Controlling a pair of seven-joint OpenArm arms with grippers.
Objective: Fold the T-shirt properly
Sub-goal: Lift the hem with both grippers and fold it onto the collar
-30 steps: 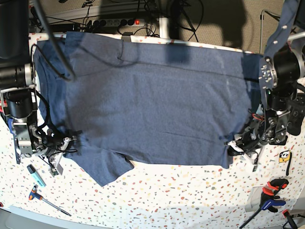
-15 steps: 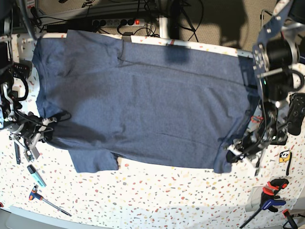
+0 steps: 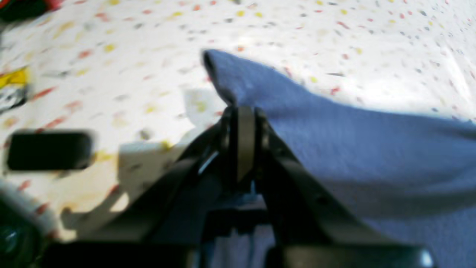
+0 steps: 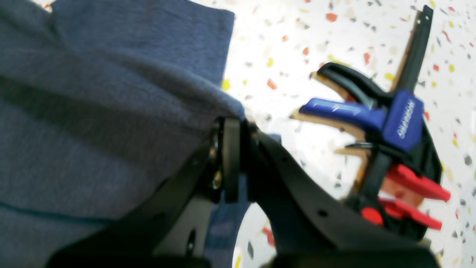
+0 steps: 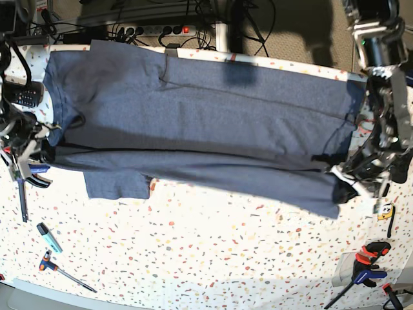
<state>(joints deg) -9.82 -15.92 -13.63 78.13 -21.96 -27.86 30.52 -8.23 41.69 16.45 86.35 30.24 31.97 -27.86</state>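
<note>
Soft and limp, the T-shirt (image 5: 193, 123) sags between the left claw (image 3: 241, 111) and right claw (image 4: 232, 123), both clamped shut on the two ends of one long side, the right places to hold it.

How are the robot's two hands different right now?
The left hand pinches a pointed corner of the T-shirt, while the right hand pinches a rounded, bunched-up edge. A blue and red clamp lies beside the right hand; a black object and a small yellow one lie near the left hand. Both are shut on the shirt and hold it at opposite ends.
</note>
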